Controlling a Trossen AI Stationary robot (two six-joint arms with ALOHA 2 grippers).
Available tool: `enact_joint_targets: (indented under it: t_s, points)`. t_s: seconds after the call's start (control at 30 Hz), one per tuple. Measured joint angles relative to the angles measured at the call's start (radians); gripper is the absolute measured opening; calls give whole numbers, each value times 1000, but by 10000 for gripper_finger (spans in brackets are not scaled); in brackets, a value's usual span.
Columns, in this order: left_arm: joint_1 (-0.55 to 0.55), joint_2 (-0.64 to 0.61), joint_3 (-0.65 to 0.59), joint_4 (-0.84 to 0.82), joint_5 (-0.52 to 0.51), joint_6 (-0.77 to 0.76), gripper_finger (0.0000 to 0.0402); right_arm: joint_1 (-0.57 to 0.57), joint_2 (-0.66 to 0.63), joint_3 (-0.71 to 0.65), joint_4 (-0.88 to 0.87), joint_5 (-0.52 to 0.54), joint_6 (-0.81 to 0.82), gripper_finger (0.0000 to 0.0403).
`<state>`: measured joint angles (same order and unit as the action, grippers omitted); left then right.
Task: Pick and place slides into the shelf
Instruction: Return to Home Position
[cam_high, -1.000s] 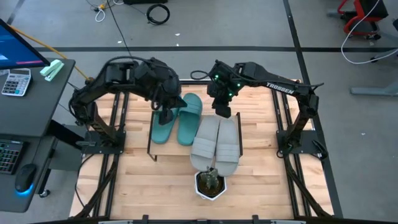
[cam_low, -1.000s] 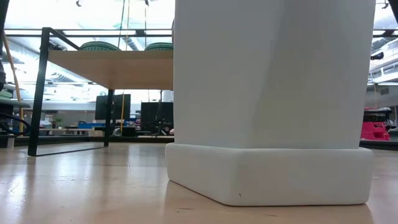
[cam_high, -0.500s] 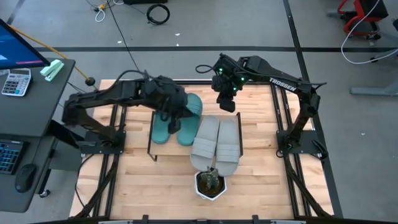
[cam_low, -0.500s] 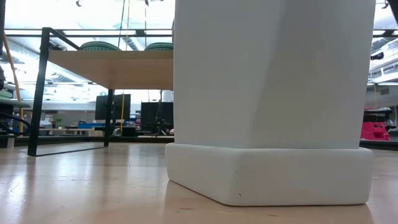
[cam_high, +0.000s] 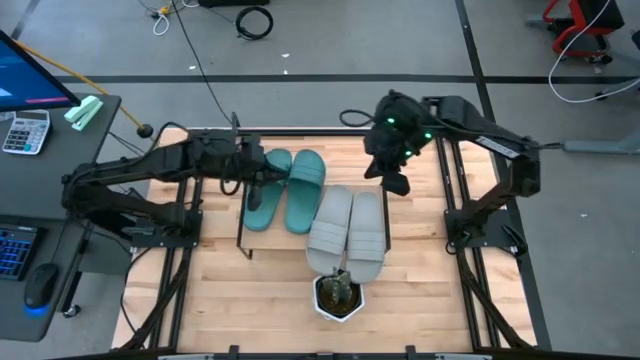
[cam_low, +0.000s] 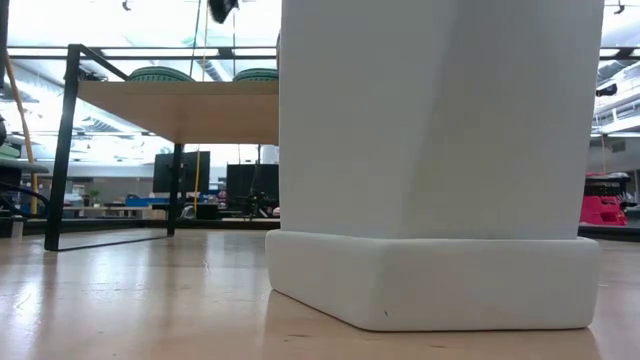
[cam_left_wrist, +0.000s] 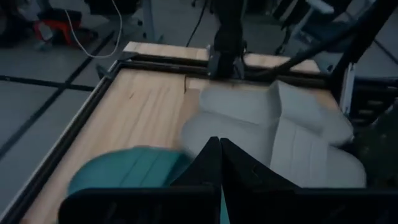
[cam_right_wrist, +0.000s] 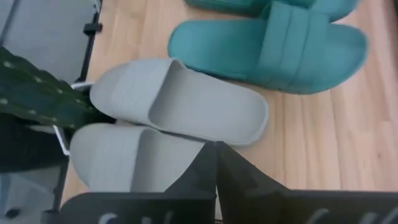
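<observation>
Two teal slides and two light grey slides lie side by side, soles down, on the shelf, a low wood board on thin black legs. My left gripper hangs shut above the far end of the left teal slide and touches nothing. My right gripper is also shut, in the air just right of the grey slides, with nothing between its fingers.
A white pot with a small green plant stands at the shelf's near edge, in front of the grey slides, and fills most of the low view. Black frame rails run along the table's left and right sides.
My left gripper has sunk, its arm stretching out lower. My right gripper has gone up and toward the table's right edge, away from the grey slides. The slides have stayed in place on the shelf.
</observation>
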<state>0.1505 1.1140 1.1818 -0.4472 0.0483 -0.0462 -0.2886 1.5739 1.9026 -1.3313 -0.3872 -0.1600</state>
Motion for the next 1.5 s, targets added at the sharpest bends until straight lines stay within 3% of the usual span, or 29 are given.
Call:
enact_joint_targets:
  t_s: [0.3,0.57,0.73,1.03,1.23,1.5]
  points:
    - [13,-184,-306,396,3,39,4,56,-171,-128,131,135,217,2]
    - [14,-336,-427,420,0,23,3,92,-326,-427,447,158,458,1]
    - [13,-463,-509,461,-31,4,5,113,-349,-549,573,162,572,0]
    - [-4,-690,-685,654,-69,3,3,154,-323,-553,617,174,659,0]
    - [-40,-780,-781,671,-173,11,3,153,-324,-552,665,186,721,0]
    - [-70,-864,-908,758,-214,17,3,152,-324,-552,668,195,779,0]
